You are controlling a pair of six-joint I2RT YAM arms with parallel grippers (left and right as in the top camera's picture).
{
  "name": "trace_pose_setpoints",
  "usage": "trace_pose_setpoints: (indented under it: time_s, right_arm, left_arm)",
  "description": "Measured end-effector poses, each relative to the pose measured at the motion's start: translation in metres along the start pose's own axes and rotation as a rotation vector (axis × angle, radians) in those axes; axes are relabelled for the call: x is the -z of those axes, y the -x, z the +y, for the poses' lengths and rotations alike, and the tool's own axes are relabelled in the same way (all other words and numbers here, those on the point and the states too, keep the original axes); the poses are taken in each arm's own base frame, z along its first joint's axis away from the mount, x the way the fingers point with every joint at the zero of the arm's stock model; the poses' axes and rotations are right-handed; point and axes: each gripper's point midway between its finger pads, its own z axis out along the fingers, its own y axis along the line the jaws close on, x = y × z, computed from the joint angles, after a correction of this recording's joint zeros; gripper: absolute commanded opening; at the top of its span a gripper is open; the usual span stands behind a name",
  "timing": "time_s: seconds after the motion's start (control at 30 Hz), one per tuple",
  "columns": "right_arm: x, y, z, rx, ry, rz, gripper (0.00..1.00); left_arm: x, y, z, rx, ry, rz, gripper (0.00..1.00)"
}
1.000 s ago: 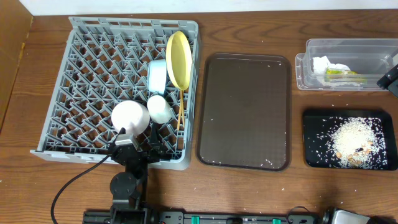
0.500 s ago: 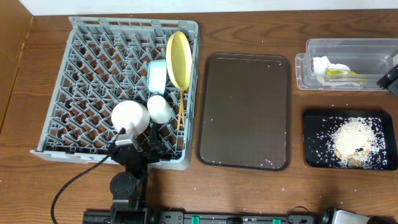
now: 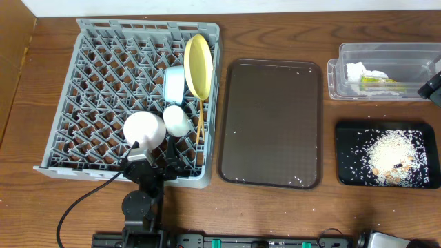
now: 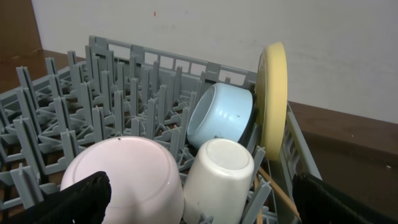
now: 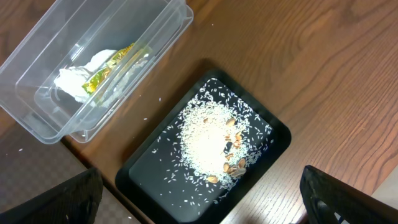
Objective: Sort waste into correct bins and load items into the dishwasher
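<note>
Standing up on its edge, the yellow plate [image 3: 198,67] sits in the right side of the big grey dish rack [image 3: 103,89], close to the right wall. The blue bowl [image 3: 173,84] leans on its side just to the left of the plate, and in the left wrist view its open side faces left. The small cream cup [image 3: 177,120] is tipped over just in front of the bowl. The pink bowl [image 3: 144,129] is right beside the cup, with its underside showing. The thin wooden chopsticks [image 3: 200,120] lie in the rack between the cup and the right wall. The left gripper [image 4: 200,186] is at the near edge of the rack, and its black fingers [image 4: 68,202] are spread wide apart and hold nothing. A flat brown tray [image 3: 271,124] lies to the right of the rack, with only a few tiny white bits on it. Far to the right is the clear tub [image 3: 386,72], and the white napkin [image 3: 358,70] and the green-and-yellow wrapper [image 3: 377,80] are inside it, touching each other. Just in front of the tub is the black tray [image 3: 351,165], and a pile of white rice [image 3: 393,157] with a few brown bits lies in it. The right gripper [image 5: 200,186] hangs above the tub and the black tray, with its fingers [image 5: 56,199] wide apart and holding nothing.
</note>
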Motion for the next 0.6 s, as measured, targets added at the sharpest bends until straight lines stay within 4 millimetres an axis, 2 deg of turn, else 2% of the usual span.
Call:
trace_pose_setpoints:
  time_s: [0.43, 0.6]
  right_arm:
    - [0.002, 0.004, -0.001, -0.003, -0.003, -0.022, 0.99]
    - [0.02, 0.011, -0.011, -0.022, -0.006, -0.102, 0.99]
  left_arm:
    - [0.0, 0.0, 0.0, 0.0, 0.0, 0.0, 0.94]
    - [0.0, 0.0, 0.0, 0.0, 0.0, 0.0, 0.94]
